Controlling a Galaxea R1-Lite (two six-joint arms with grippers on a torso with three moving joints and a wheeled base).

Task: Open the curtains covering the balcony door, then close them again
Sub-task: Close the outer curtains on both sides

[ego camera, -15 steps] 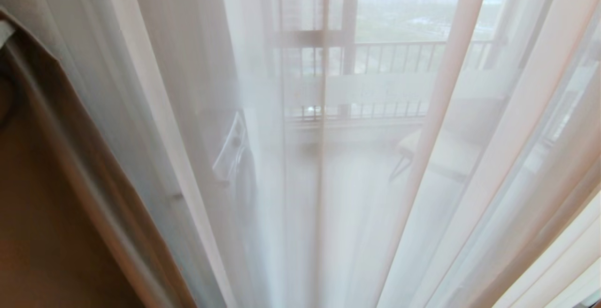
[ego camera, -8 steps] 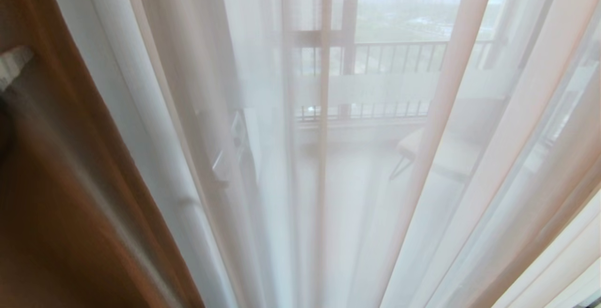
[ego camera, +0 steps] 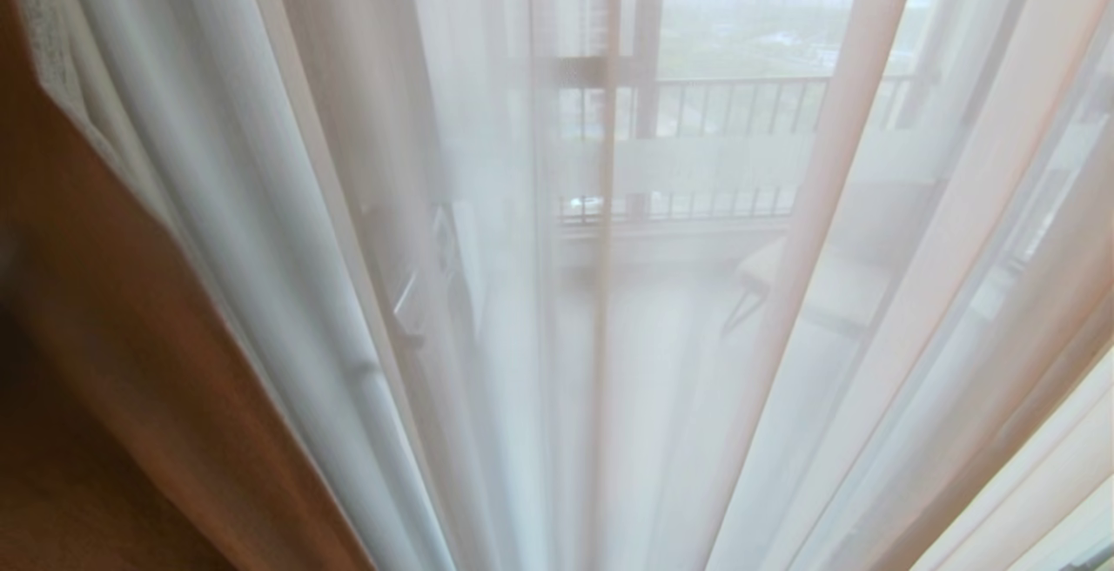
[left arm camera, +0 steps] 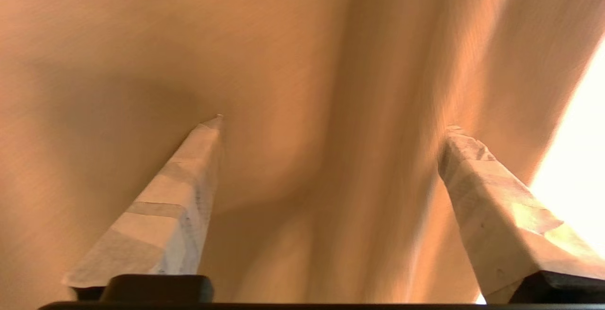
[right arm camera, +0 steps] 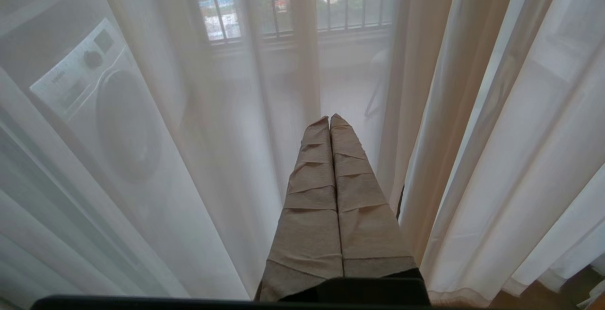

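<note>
Head view: sheer curtains (ego camera: 714,336) hung drawn across balcony door (ego camera: 646,49); opaque drape (ego camera: 130,362) bunched at left edge; barred railing (ego camera: 740,105) and washing machine (ego camera: 426,284) showed dimly through fabric. No pincer visible.

Left wrist view: left pincer (left arm camera: 331,125) spread wide, fingers (left arm camera: 165,215) close before drape folds, gripping nothing.

Right wrist view: right pincer (right arm camera: 329,120) pressed together, empty, pointed at sheers beside washing machine.

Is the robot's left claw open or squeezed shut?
Open. The left claw's two taped fingers stand wide apart, nothing between them, facing the heavy tan opaque drape.
</note>
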